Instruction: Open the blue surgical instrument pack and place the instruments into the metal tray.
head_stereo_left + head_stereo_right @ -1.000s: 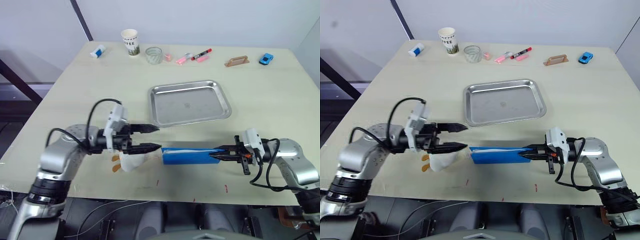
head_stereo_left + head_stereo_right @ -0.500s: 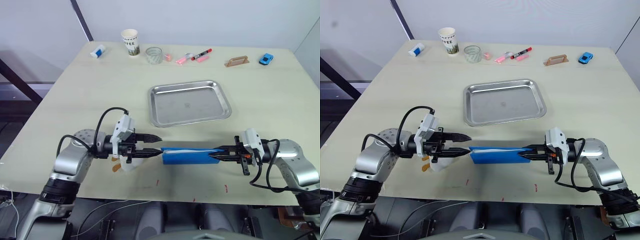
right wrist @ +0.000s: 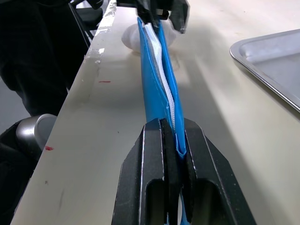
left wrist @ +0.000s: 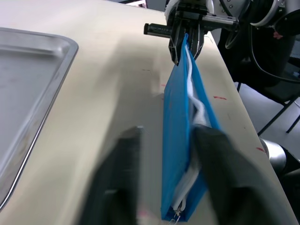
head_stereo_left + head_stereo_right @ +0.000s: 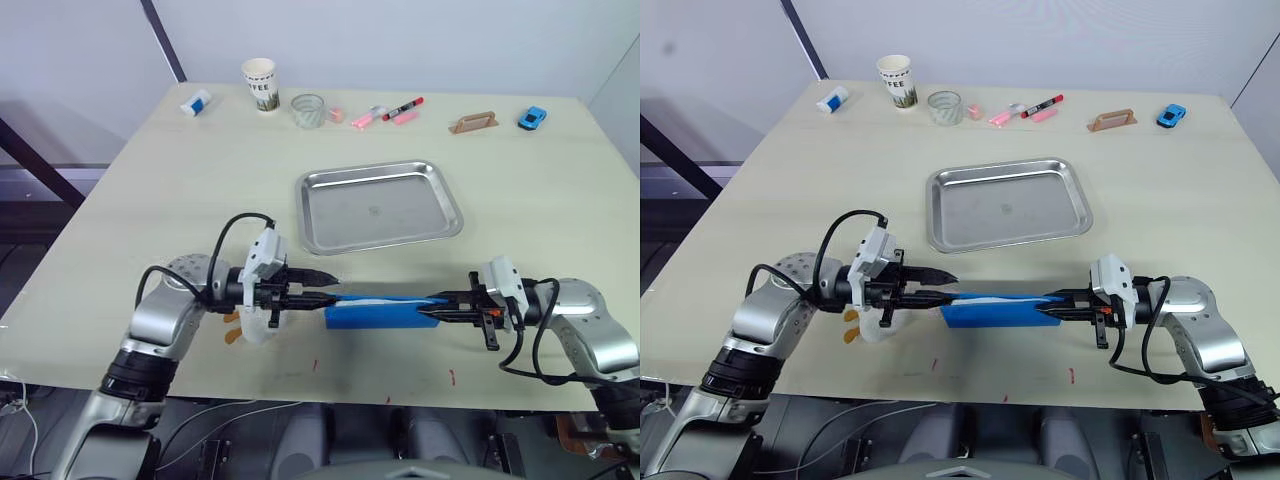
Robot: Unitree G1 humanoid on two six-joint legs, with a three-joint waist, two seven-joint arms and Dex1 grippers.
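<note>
The blue surgical instrument pack (image 5: 380,312) stands on its long edge near the table's front edge, with white zip lining showing along its top. My right gripper (image 5: 432,305) is shut on its right end, and the right wrist view shows the pack (image 3: 157,93) clamped between the black fingers (image 3: 145,187). My left gripper (image 5: 322,286) is at the pack's left end. Its fingers (image 4: 117,187) straddle that end, one touching it and the other a little apart. The instruments are hidden inside. The metal tray (image 5: 380,210) lies bare behind the pack.
A white crumpled thing (image 5: 262,328) with an orange tab lies under my left wrist. Along the far edge sit a small tube (image 5: 196,102), a paper cup (image 5: 258,82), a glass (image 5: 308,110), pink pens (image 5: 365,118), a red marker (image 5: 403,108), a wooden block (image 5: 473,123) and a blue toy car (image 5: 533,118).
My left gripper has moved right to the pack's left end and its fingers have narrowed around it. The right gripper and the pack have stayed in place.
</note>
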